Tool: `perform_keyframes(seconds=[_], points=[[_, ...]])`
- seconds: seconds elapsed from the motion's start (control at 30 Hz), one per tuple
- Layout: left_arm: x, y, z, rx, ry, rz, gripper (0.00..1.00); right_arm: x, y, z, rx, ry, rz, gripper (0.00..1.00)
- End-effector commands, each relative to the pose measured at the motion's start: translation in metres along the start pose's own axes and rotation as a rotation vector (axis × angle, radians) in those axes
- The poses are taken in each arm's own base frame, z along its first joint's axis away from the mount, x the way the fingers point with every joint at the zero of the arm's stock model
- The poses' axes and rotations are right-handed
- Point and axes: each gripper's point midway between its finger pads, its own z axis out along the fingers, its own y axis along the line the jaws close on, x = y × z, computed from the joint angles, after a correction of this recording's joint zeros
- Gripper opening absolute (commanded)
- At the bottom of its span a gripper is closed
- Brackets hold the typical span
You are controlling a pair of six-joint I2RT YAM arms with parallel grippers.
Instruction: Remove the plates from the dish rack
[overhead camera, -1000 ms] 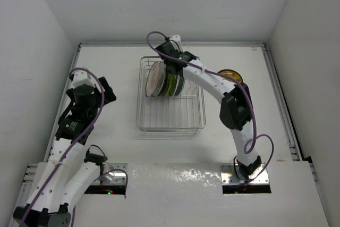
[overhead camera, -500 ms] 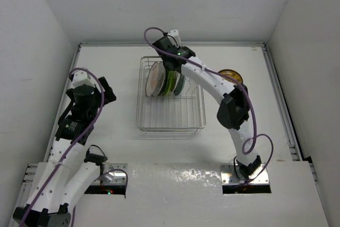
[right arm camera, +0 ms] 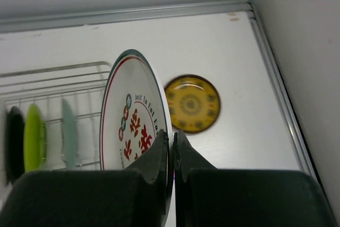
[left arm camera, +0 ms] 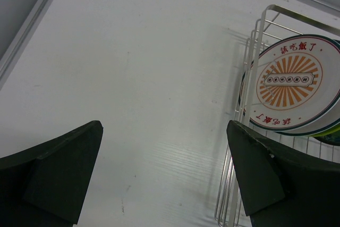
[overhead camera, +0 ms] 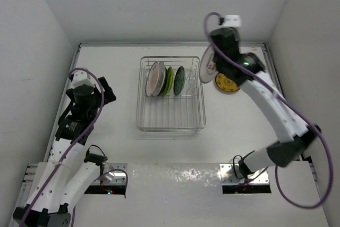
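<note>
My right gripper point(overhead camera: 219, 63) point(right arm camera: 172, 137) is shut on the rim of the white plate with red marks point(overhead camera: 207, 68) point(right arm camera: 130, 126). It holds the plate on edge in the air, right of the dish rack point(overhead camera: 171, 125) point(right arm camera: 53, 73) and above the yellow-gold plate point(overhead camera: 227, 82) point(right arm camera: 192, 103), which lies flat on the table. At least five plates stand in the rack: two pale ones, a lime green one point(overhead camera: 169, 81) point(right arm camera: 33, 136) and two darker ones point(overhead camera: 179, 80). My left gripper point(overhead camera: 106, 92) point(left arm camera: 164, 176) is open and empty, left of the rack.
Raised rails point(overhead camera: 281, 104) run along the right and back table edges. White walls enclose the table on three sides. The near half of the rack holds no plates. A white board point(overhead camera: 175, 195) covers the near edge between the arm bases.
My right gripper has lifted the white plate with red marks out of the rack and swung it right, over the yellow-gold plate. The left arm has not moved.
</note>
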Motion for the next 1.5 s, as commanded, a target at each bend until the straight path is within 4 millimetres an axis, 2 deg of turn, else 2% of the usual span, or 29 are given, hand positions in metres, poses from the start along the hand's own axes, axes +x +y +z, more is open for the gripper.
perform_keyframes(seconds=[0.0, 0.03, 0.07, 0.1, 0.13, 0.2, 0.23, 0.27, 0.3, 0.37, 0.4, 0.6, 0.67, 0.83, 0.93, 1.03, 1.07, 1.1, 1.13, 1.2, 1.23, 1.27, 1.33, 1.37, 1.4, 1.43, 1.47], points=[[-0.016, -0.001, -0.001, 0.004, -0.053, -0.013, 1.0, 0.002, -0.067, -0.01, -0.004, -0.021, 0.15, 0.0], [-0.016, -0.001, -0.002, 0.004, -0.054, -0.015, 1.0, 0.013, -0.077, -0.008, -0.018, -0.001, 0.175, 0.0], [-0.017, -0.001, -0.002, 0.004, -0.057, -0.015, 1.0, 0.038, -0.078, -0.008, -0.077, 0.037, 0.183, 0.0], [-0.017, 0.0, -0.003, 0.004, -0.059, -0.016, 1.0, 0.052, -0.1, 0.001, -0.044, 0.062, 0.212, 0.0], [-0.018, -0.001, -0.003, 0.006, -0.062, -0.019, 1.0, 0.082, -0.104, 0.012, -0.045, 0.111, 0.219, 0.0], [-0.018, -0.001, -0.003, 0.011, -0.06, -0.018, 1.0, 0.1, -0.117, 0.014, -0.103, 0.125, 0.299, 0.0], [-0.017, -0.002, -0.003, 0.012, -0.057, -0.016, 1.0, 0.125, -0.121, 0.02, -0.098, 0.163, 0.317, 0.0], [-0.017, -0.002, -0.002, 0.013, -0.055, -0.015, 1.0, 0.134, -0.125, 0.021, -0.102, 0.164, 0.336, 0.0], [-0.016, -0.003, -0.002, 0.015, -0.053, -0.013, 1.0, 0.152, -0.136, 0.021, -0.086, 0.173, 0.384, 0.0], [-0.016, -0.003, -0.002, 0.017, -0.052, -0.015, 1.0, 0.17, -0.138, 0.023, -0.098, 0.185, 0.425, 0.0], [-0.016, -0.003, -0.002, 0.019, -0.053, -0.015, 1.0, 0.189, -0.138, 0.025, -0.11, 0.211, 0.458, 0.0], [-0.015, -0.005, -0.001, 0.025, -0.048, -0.012, 1.0, 0.255, -0.146, 0.04, -0.045, 0.3, 0.554, 0.0], [-0.015, -0.005, -0.002, 0.026, -0.048, -0.012, 1.0, 0.288, -0.152, 0.04, 0.017, 0.367, 0.574, 0.0], [-0.014, -0.006, -0.001, 0.029, -0.043, -0.011, 1.0, 0.328, -0.161, 0.043, 0.118, 0.459, 0.552, 0.19], [-0.015, -0.006, -0.001, 0.031, -0.044, -0.011, 1.0, 0.339, -0.168, 0.047, 0.161, 0.499, 0.524, 0.25], [-0.013, -0.007, 0.0, 0.033, -0.039, -0.007, 1.0, 0.336, -0.173, 0.051, 0.186, 0.494, 0.512, 0.39], [-0.013, -0.007, 0.0, 0.032, -0.038, -0.007, 1.0, 0.333, -0.175, 0.052, 0.193, 0.492, 0.512, 0.48], [-0.012, -0.007, 0.0, 0.032, -0.037, -0.006, 1.0, 0.324, -0.177, 0.052, 0.192, 0.487, 0.51, 0.53], [-0.012, -0.007, 0.0, 0.032, -0.037, -0.006, 1.0, 0.318, -0.179, 0.052, 0.198, 0.474, 0.505, 0.63], [-0.013, -0.006, 0.001, 0.03, -0.037, -0.006, 1.0, 0.294, -0.179, 0.053, 0.179, 0.402, 0.506, 0.75], [-0.012, -0.006, 0.001, 0.03, -0.036, -0.006, 1.0, 0.282, -0.17, 0.053, 0.145, 0.377, 0.484, 0.95], [-0.012, -0.007, 0.001, 0.029, -0.033, -0.005, 1.0, 0.26, -0.163, 0.054, 0.101, 0.335, 0.463, 0.99], [-0.011, -0.007, 0.002, 0.028, -0.029, -0.001, 1.0, 0.237, -0.146, 0.052, 0.056, 0.315, 0.395, 0.99], [-0.01, -0.007, 0.004, 0.026, -0.023, 0.001, 1.0, 0.217, -0.124, 0.048, 0.016, 0.306, 0.312, 0.99], [-0.009, -0.007, 0.004, 0.025, -0.019, 0.002, 1.0, 0.209, -0.112, 0.046, -0.01, 0.301, 0.277, 0.99], [-0.009, -0.007, 0.005, 0.024, -0.017, 0.004, 1.0, 0.2, -0.086, 0.039, -0.072, 0.29, 0.225, 0.99], [-0.008, -0.006, 0.005, 0.02, -0.015, 0.004, 1.0, 0.192, -0.072, 0.036, -0.1, 0.279, 0.209, 0.99]])
